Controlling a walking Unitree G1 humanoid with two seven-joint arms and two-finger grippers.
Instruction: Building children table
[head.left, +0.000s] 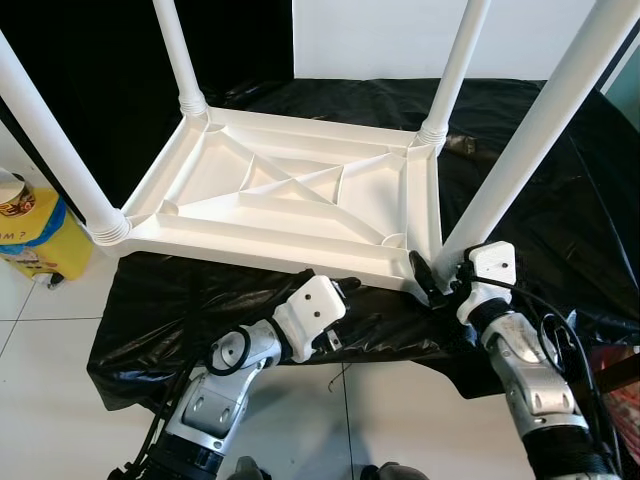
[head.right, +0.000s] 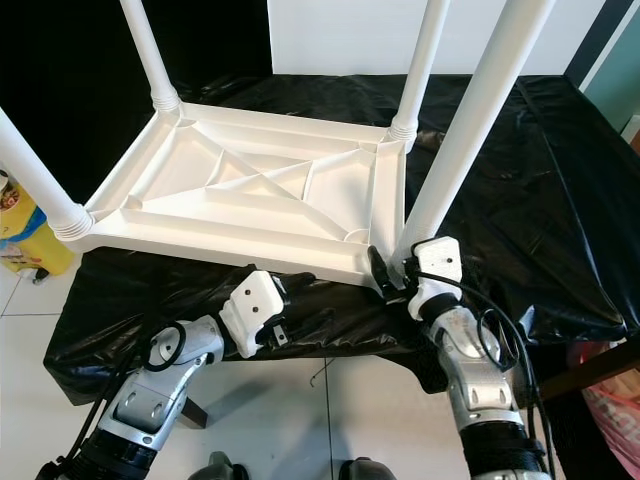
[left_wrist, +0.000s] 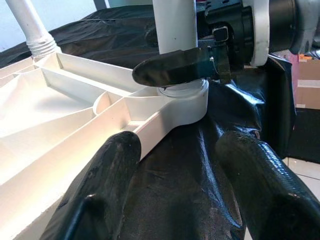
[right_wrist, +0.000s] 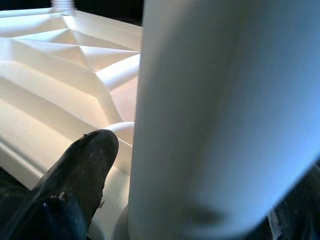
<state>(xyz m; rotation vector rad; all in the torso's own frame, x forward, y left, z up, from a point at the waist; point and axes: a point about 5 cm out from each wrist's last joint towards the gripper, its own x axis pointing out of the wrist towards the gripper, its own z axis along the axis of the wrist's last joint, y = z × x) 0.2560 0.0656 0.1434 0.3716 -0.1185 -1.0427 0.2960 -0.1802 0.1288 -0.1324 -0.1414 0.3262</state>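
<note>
The table top (head.left: 290, 195) lies upside down on a sheet (head.left: 540, 170) spread over a raised surface, its ribbed underside facing up. Four legs stand up from its corners: one at the far left (head.left: 178, 55), one at the far right (head.left: 455, 65), one at the near left (head.left: 50, 140) and one at the near right (head.left: 545, 125). The right gripper (head.left: 437, 279) sits at the base of the near right leg, one finger on each side of it. The left gripper (head.left: 340, 288) lies just before the table top's near edge, left of the right gripper. A container (head.left: 30, 235) stands on the floor, left of the sheet.
</note>
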